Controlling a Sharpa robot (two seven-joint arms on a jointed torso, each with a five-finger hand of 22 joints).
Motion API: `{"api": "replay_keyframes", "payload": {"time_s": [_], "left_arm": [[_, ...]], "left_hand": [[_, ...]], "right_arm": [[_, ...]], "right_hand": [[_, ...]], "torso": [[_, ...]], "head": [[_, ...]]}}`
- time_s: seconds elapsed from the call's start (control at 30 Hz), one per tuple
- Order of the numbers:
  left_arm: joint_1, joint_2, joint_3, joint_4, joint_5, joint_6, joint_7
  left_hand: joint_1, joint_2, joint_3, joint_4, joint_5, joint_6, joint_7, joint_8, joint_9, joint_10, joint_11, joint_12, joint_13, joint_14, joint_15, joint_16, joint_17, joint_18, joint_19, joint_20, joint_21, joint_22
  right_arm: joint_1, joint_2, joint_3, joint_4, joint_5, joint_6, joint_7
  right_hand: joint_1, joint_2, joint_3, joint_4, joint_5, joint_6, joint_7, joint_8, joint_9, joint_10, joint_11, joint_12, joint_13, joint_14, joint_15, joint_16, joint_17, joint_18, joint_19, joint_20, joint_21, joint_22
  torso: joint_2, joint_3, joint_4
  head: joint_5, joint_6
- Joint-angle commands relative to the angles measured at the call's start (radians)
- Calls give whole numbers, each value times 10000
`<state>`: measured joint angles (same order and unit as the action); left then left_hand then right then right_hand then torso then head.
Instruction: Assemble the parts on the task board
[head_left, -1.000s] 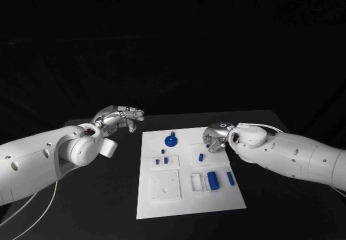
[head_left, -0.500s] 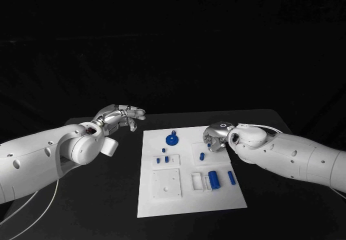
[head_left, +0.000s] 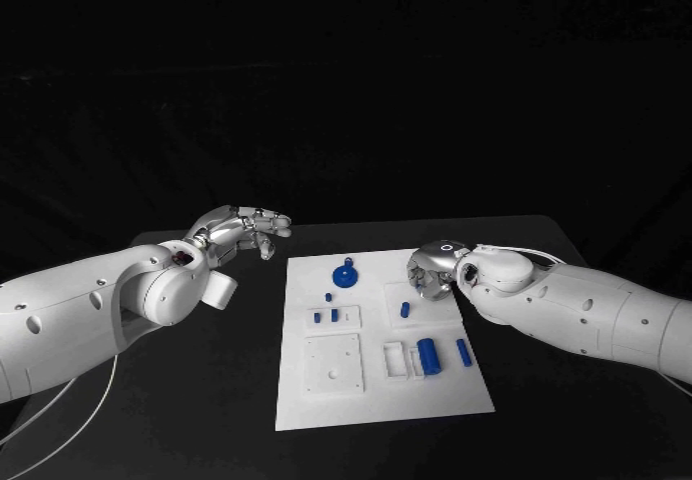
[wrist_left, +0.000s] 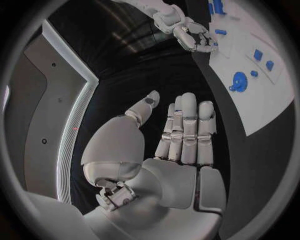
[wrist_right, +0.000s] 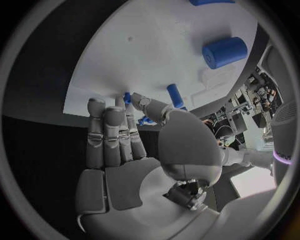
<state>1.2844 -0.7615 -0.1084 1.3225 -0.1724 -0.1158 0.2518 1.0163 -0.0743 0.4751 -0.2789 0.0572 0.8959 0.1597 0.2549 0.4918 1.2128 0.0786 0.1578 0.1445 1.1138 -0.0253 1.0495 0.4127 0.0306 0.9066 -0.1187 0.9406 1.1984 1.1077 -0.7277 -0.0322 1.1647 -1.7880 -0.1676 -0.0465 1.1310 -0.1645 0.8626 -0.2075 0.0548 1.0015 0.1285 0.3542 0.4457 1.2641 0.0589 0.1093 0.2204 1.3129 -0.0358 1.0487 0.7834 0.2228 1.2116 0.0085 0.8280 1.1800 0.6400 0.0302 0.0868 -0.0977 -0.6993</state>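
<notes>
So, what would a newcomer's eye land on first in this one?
The white task board in the middle of the black table, dotted with small blue parts. Next, the right hand low over the board's right edge, and the left hand raised off its far left corner, holding nothing.

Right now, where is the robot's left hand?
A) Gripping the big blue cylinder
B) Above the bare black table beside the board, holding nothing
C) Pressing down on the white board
B: the left hand hangs off the task board, fingers empty, over the black table.
</notes>
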Motion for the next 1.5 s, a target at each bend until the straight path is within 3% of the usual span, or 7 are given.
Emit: {"api": "replay_keyframes", "payload": {"time_s": [0.03,0.17,0.27,0.53,1.13,1.23,1.5], "left_arm": [[5,-6,5,28,-138,161,54],[5,-11,5,20,-182,206,19],[5,0,5,3,-211,233,18],[5,25,5,-15,-308,192,24],[4,99,5,-116,-291,151,59],[3,127,6,-136,-290,154,57],[6,208,6,-189,-278,138,43]], "left_hand": [[-27,34,-81,-8,-36,-72,24,43,-17,-34,59,-2,10,-16,-9,-45,14,812,-62,-42,-49,-12],[-16,30,-88,-17,-36,-85,27,38,-21,-39,60,-4,10,-15,-8,-49,17,813,-61,-42,-52,-12],[-8,21,-97,-24,-35,-100,33,32,-26,-48,62,-8,9,-15,-6,-54,21,813,-61,-42,-57,-12],[19,23,-109,-29,-27,-156,56,7,-44,-65,67,-15,8,-13,-2,-69,32,813,-56,-41,-68,-13],[-46,69,-148,55,-7,-327,127,-69,-95,-78,74,-16,16,5,4,-102,63,806,-37,-32,-100,-18],[-60,69,-155,65,-8,-346,134,-77,-101,-81,75,-17,16,7,5,-106,67,806,-35,-31,-104,-18],[-74,72,-161,76,-6,-362,139,-82,-105,-84,75,-18,17,8,6,-111,70,805,-32,-31,-107,-18]], "right_arm": [[-128,53,-79,50,-327,254,-5],[-154,80,-116,83,-516,182,-70],[-170,128,-148,46,-534,214,-99],[-171,166,-204,18,-978,124,-207],[-171,127,-204,165,-1177,-1049,-344],[-170,66,-196,239,-1191,-1229,-341],[-57,-68,-77,304,-871,-1382,-170]], "right_hand": [[-19,89,99,-12,-38,15,-58,53,28,167,-16,60,67,-107,-197,73,13,390,141,-183,58,23],[4,53,213,-68,-39,160,-124,138,82,338,-84,149,205,-103,-263,95,12,390,157,-206,95,58],[38,4,272,-111,-17,203,-145,159,100,372,-104,165,265,-97,-282,106,11,390,166,-218,108,70],[34,-90,365,-179,226,283,-175,181,124,409,-122,168,394,-88,-300,127,3,390,195,-236,155,111],[-13,-334,505,-198,995,577,-300,292,266,698,-244,256,772,-8,-416,304,42,390,351,-334,309,214],[57,-365,590,-199,707,601,-315,299,309,726,-263,251,848,2,-432,350,52,390,383,-369,343,236],[83,-388,657,-171,616,615,-322,302,334,741,-268,248,888,7,-439,373,56,390,394,-379,356,247]], "torso": [[8,8,-2],[8,15,-3],[9,18,-12],[14,17,-10],[22,17,8],[31,12,13],[31,2,12]], "head": [[-18,-12],[-46,-4],[-154,34],[-125,59],[-92,8],[-60,-27],[-48,-24]]}}
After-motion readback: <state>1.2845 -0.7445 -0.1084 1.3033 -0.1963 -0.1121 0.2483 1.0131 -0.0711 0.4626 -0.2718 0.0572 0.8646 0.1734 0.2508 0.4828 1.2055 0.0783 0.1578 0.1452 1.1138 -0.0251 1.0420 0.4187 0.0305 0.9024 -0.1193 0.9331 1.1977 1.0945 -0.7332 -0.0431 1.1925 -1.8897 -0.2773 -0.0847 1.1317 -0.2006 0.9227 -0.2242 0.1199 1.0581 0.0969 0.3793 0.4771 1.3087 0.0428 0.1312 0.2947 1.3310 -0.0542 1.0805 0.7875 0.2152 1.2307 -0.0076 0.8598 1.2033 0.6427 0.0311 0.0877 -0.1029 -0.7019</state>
